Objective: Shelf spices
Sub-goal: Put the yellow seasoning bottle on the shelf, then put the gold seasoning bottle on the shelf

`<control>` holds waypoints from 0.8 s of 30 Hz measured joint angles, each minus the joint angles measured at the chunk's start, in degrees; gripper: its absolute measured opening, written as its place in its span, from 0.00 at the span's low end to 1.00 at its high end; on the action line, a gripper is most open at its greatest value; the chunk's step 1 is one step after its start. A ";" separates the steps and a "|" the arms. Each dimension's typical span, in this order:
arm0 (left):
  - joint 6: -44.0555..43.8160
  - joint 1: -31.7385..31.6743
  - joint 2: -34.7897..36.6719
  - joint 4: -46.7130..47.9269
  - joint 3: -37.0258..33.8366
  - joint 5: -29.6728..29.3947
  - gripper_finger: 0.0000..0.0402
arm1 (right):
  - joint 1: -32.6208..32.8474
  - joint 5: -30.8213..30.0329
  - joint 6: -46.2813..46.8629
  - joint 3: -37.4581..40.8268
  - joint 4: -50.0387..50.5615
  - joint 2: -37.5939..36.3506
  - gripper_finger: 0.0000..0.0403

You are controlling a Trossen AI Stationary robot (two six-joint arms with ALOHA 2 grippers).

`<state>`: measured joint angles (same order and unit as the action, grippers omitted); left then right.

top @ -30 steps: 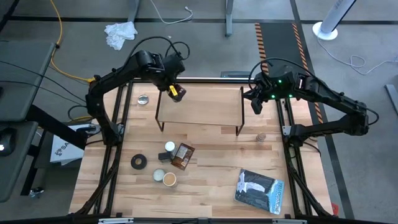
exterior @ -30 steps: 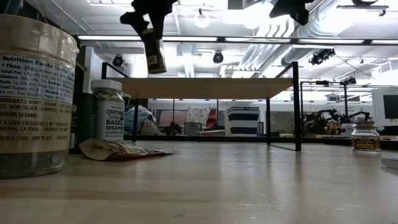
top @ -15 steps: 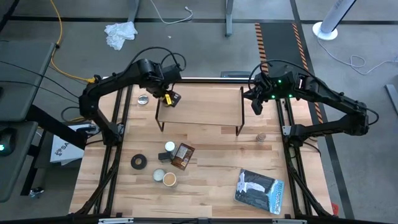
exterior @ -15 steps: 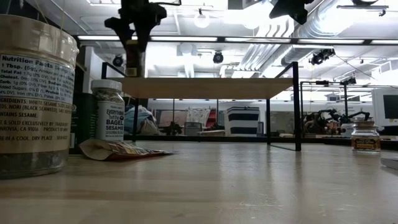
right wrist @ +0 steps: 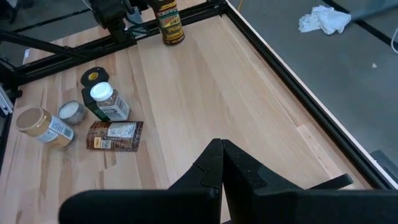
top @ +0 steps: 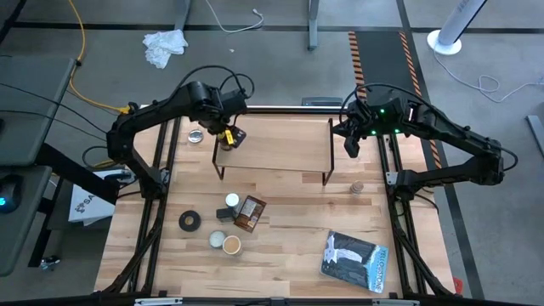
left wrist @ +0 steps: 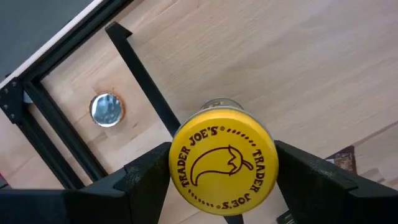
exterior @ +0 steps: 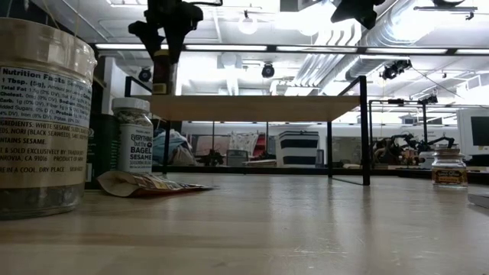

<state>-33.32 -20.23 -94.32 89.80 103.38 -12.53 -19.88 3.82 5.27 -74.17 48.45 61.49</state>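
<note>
Left gripper (top: pixel 226 136) is setting the yellow-lidded jar (left wrist: pixel 222 162), now being let go, on the shelf's (top: pixel 280 144) left corner; first one. Others (top: pixel 234 223) are waiting on the table. Right gripper (top: pixel 349 146), fingers together, is idling off the shelf's right edge.

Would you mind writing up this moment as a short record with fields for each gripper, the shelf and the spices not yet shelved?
left gripper: opening around the yellow-lidded jar, at the shelf's left end
right gripper: shut, empty, beside the shelf's right end
shelf: the jar upright at its top, otherwise bare
spices on table: white-capped bottle, brown packet, tan-lidded jar, tiny jar
</note>
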 joint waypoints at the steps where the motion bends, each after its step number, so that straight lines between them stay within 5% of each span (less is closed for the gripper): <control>1: 0.00 0.00 0.00 -0.06 0.31 0.17 0.66 | 0.00 0.01 -0.25 0.00 0.00 0.00 0.00; 17: 6.06 0.07 0.59 0.21 9.03 1.15 0.66 | 0.00 0.01 -1.27 0.00 0.00 0.00 0.00; 24: 12.10 9.19 0.87 0.13 13.46 14.01 0.66 | 0.00 1.20 -1.28 0.00 -0.11 0.00 0.00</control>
<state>-21.22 -11.04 -93.45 89.93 116.84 1.48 -19.88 5.02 3.99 -74.17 48.34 61.49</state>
